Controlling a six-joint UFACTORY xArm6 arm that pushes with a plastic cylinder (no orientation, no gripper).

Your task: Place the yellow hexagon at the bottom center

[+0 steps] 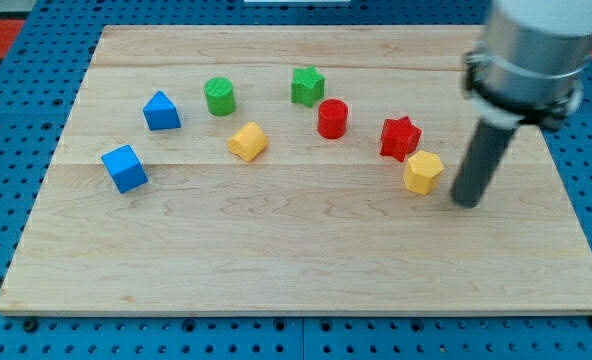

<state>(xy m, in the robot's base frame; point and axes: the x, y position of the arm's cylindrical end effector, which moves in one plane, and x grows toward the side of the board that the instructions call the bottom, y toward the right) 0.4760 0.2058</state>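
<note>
The yellow hexagon [423, 172] lies on the wooden board [296, 250] at the view's right, just below a red star [400, 137]. My tip [466, 203] rests on the board close to the right of the hexagon, a little lower, with a small gap between them. The dark rod rises from it to the grey arm at the view's top right.
A second yellow block [247, 141] lies near the middle. A red cylinder [332, 118], a green star [307, 86] and a green cylinder [219, 96] lie above it. A blue triangular block [161, 111] and a blue cube [125, 168] lie at the left.
</note>
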